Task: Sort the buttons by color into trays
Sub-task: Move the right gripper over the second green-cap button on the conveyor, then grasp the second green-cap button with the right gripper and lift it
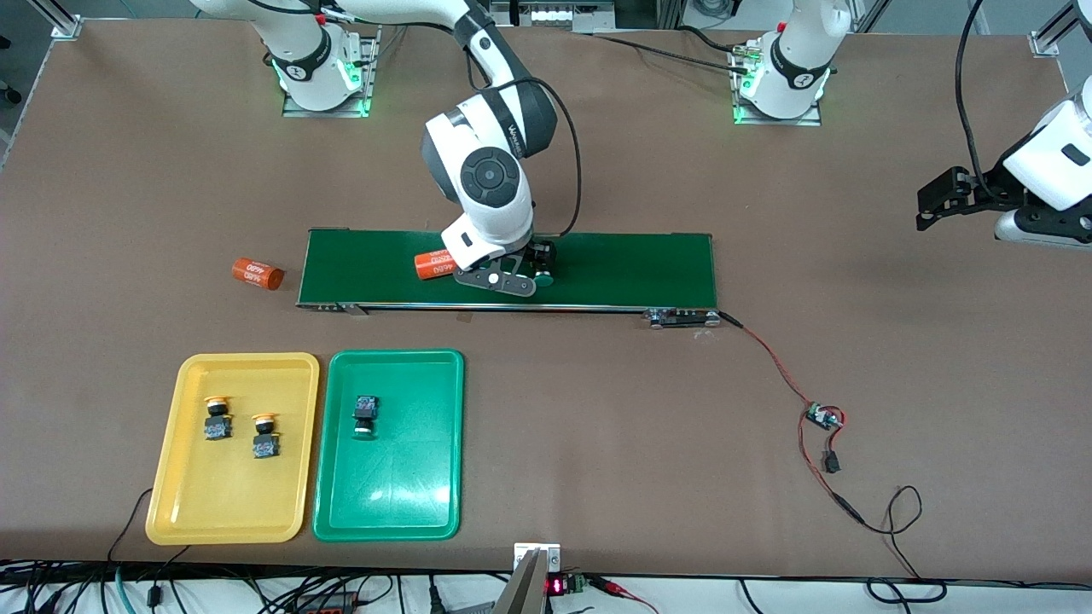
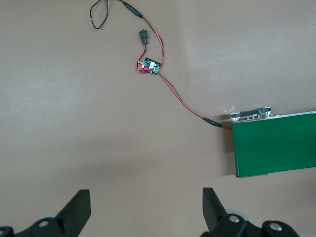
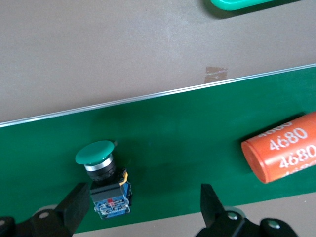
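The right arm bends down over the long dark green conveyor belt, its right gripper spread wide, empty, low over a green-capped push-button switch lying beside an orange cylinder. The left gripper waits, wide open, over bare table. Two yellow-capped buttons lie in the yellow plastic tray, one green-capped button in the green tray.
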